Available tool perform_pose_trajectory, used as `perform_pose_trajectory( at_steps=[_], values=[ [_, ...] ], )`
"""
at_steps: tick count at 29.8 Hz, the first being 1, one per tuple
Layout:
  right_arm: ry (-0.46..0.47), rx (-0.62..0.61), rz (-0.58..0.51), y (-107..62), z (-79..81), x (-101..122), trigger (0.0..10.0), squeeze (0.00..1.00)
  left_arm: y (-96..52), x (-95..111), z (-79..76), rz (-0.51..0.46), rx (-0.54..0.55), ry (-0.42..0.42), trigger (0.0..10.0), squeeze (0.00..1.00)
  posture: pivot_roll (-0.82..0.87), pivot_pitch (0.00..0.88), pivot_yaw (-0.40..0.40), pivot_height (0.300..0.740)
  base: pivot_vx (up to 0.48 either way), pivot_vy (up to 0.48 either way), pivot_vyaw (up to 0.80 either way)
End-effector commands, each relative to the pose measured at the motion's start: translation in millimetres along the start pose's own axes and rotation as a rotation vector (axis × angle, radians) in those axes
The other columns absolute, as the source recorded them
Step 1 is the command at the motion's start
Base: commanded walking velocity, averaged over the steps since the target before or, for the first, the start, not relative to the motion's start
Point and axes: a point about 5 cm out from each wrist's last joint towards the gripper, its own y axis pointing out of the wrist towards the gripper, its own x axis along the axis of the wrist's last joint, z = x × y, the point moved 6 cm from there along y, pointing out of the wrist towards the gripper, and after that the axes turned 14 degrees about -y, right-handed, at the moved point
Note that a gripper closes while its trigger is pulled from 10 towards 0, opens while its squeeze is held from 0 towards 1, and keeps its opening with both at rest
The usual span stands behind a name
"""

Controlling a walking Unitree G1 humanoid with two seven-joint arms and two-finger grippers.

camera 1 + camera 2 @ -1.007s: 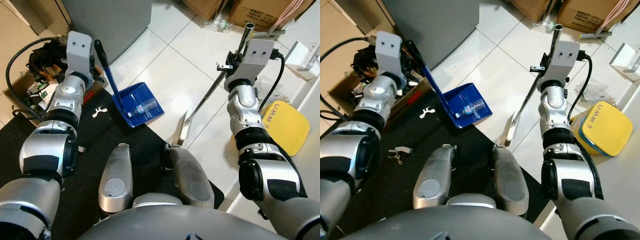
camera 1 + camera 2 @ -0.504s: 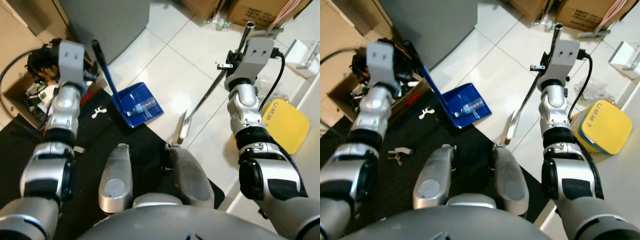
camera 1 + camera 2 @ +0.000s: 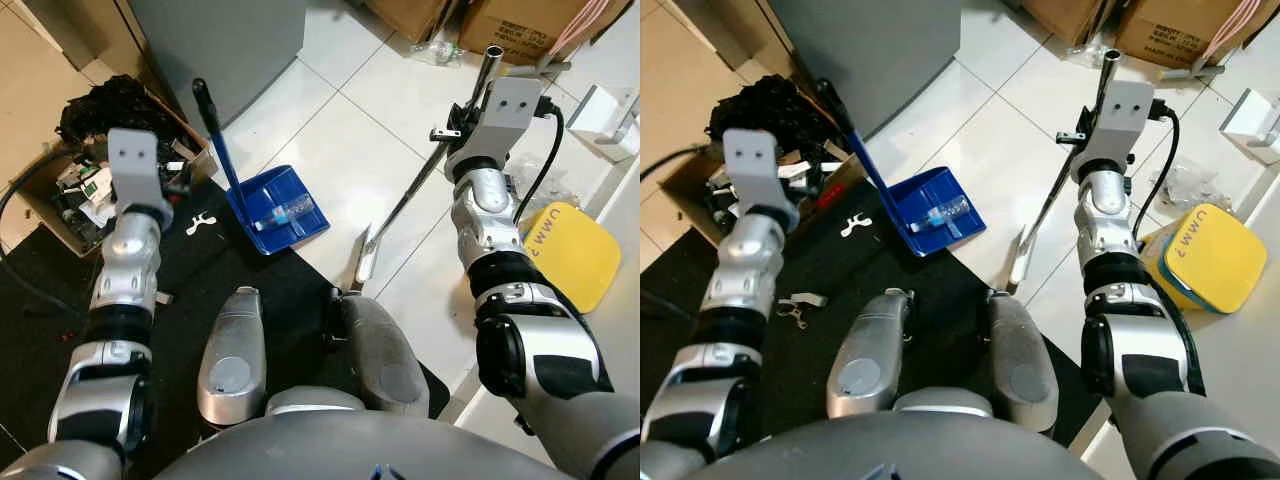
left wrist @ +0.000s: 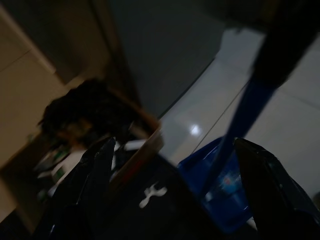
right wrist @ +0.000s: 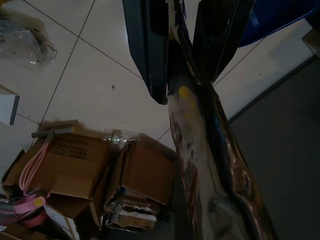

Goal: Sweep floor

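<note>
Your right gripper (image 5: 182, 75) is clamped on the broom's metal pole (image 3: 415, 190); its head (image 3: 362, 262) rests on white tile beside the black mat (image 3: 190, 290). Your left gripper (image 4: 170, 165) is spread wide, holding nothing, near the blue dustpan (image 3: 275, 210), which contains a small bottle (image 3: 285, 213).

Floor (image 3: 330, 130): white glossy tile, upper and right of frame; black mat (image 3: 190, 280) over lower left. On tile: blue dustpan (image 3: 278, 210) at centre, at the mat's edge; yellow-lidded box (image 3: 570, 250), right edge; cardboard boxes (image 3: 500, 25), top right. On mat: small white clip (image 3: 200, 222). Open box of clutter (image 3: 75, 180), upper left.
</note>
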Motion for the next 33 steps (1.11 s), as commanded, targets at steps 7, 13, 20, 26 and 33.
perform_pose_trajectory(
  at_steps=[7,13,20,26,33],
  values=[
    [-0.022,-0.011,-0.001,-2.2,-6.7,-2,10.0,0.00,22.5,5,-14.8,0.106,-0.101,-0.058,10.0,0.00,0.17,0.158,-0.031,0.740,0.000,0.000,0.00],
    [-0.019,-0.014,-0.006,-2.7,-5.5,-1,10.0,0.00,35.8,8,-14.6,0.151,-0.104,-0.028,10.0,0.00,0.14,0.169,-0.031,0.740,0.000,0.000,0.00],
    [-0.020,-0.019,-0.010,-4.4,-7.7,-1,10.0,0.00,43.3,17,-6.7,0.148,-0.078,0.063,9.8,0.00,0.13,0.184,-0.033,0.740,0.000,0.000,0.00],
    [-0.024,-0.023,-0.010,-6.8,-10.1,-3,10.0,0.00,47.1,25,-8.7,0.128,-0.111,0.114,9.3,0.00,0.12,0.197,-0.036,0.740,0.000,0.000,0.00],
    [-0.029,-0.025,-0.011,-8.2,-12.2,-3,10.0,0.00,51.1,39,-21.4,0.075,-0.185,0.069,8.5,0.00,0.10,0.208,-0.044,0.740,0.000,0.000,0.00]
  ],
)
